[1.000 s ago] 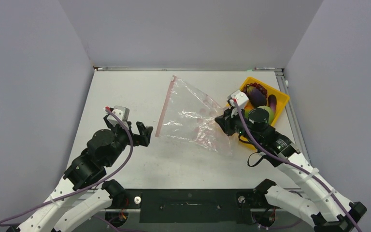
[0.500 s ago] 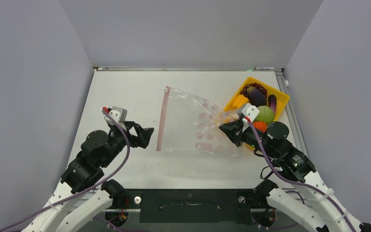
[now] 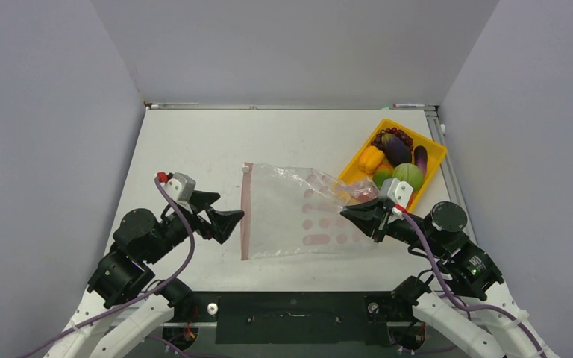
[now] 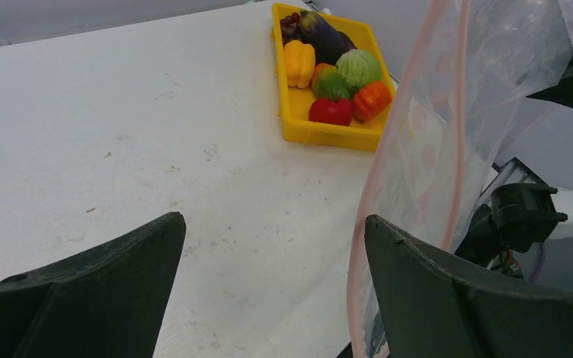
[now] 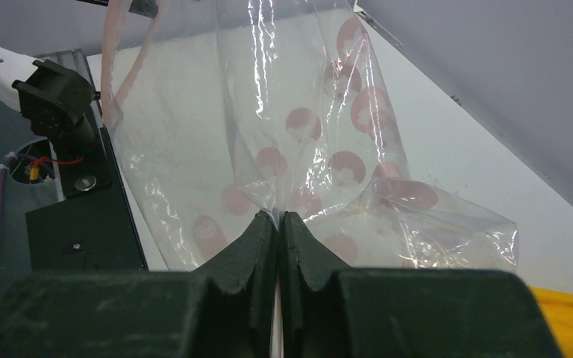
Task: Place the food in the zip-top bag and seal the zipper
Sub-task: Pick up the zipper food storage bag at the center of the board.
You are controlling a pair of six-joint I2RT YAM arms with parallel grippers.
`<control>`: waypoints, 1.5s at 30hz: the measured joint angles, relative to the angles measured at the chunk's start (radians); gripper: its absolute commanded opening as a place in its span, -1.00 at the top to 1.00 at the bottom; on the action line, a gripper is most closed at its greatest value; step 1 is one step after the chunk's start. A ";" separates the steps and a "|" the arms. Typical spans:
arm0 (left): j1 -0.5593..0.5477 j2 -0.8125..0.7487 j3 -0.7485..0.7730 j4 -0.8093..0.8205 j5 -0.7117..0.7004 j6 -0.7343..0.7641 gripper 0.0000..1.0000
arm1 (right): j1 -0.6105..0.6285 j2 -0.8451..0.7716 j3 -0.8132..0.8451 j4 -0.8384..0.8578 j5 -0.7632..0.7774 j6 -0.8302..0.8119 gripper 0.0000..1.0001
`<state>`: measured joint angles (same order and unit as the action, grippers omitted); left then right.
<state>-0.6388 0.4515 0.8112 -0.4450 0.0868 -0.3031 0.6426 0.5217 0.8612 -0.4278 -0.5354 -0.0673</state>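
We look out between the left gripper's (image 4: 272,224) two dark fingers, spread wide with only white table (image 4: 119,112) between them. Just beside the finger on the right, the clear zip-top bag (image 4: 518,52) hangs upright, its pink zipper (image 4: 460,112) running down it. Farther off, a yellow tray (image 4: 328,136) holds the food (image 4: 358,69): eggplant, grapes, yellow, green, orange and red pieces.
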 measured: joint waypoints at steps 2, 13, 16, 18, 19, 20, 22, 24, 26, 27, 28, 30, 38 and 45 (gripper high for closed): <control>0.004 0.000 -0.003 0.003 0.034 0.000 -0.74 | 0.000 -0.006 0.000 0.000 -0.016 0.000 0.89; 0.034 0.009 -0.015 0.050 0.256 0.000 -0.43 | 0.000 -0.012 0.000 0.001 -0.050 0.008 0.89; 0.038 0.012 -0.016 0.056 0.295 -0.002 -0.27 | 0.000 -0.013 0.000 0.002 -0.050 0.008 0.89; 0.040 0.012 -0.018 0.062 0.318 -0.002 -0.12 | 0.000 -0.013 0.000 0.002 -0.050 0.009 0.89; 0.040 0.012 -0.019 0.067 0.333 -0.001 -0.04 | 0.000 -0.013 0.000 0.002 -0.050 0.009 0.89; 0.040 0.012 -0.020 0.069 0.341 -0.003 0.04 | 0.000 -0.013 0.000 0.002 -0.049 0.010 0.89; 0.043 0.012 -0.020 0.075 0.363 -0.002 0.17 | 0.000 -0.014 0.000 0.002 -0.049 0.011 0.89; 0.047 0.012 -0.021 0.086 0.381 -0.002 0.27 | 0.000 -0.016 0.000 0.002 -0.048 0.011 0.89; 0.051 0.012 -0.021 0.095 0.401 -0.003 0.35 | 0.000 -0.016 0.000 0.002 -0.048 0.011 0.89; 0.053 0.012 -0.021 0.097 0.407 -0.005 0.37 | 0.000 -0.017 0.000 0.002 -0.048 0.011 0.89; 0.055 0.013 -0.021 0.100 0.415 -0.005 0.42 | 0.000 -0.017 0.000 0.003 -0.048 0.011 0.89; 0.060 0.015 -0.022 0.105 0.432 -0.007 0.48 | 0.000 -0.017 0.000 0.003 -0.048 0.012 0.89; 0.078 0.042 -0.024 0.123 0.502 -0.011 0.63 | 0.000 -0.020 -0.005 0.014 -0.048 0.023 0.89; 0.085 0.049 -0.031 0.133 0.533 -0.021 1.00 | 0.000 -0.020 -0.008 0.016 -0.048 0.027 0.89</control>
<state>-0.5541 0.5007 0.7803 -0.3119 0.6193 -0.3241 0.6426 0.5014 0.8536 -0.4122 -0.5838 -0.0406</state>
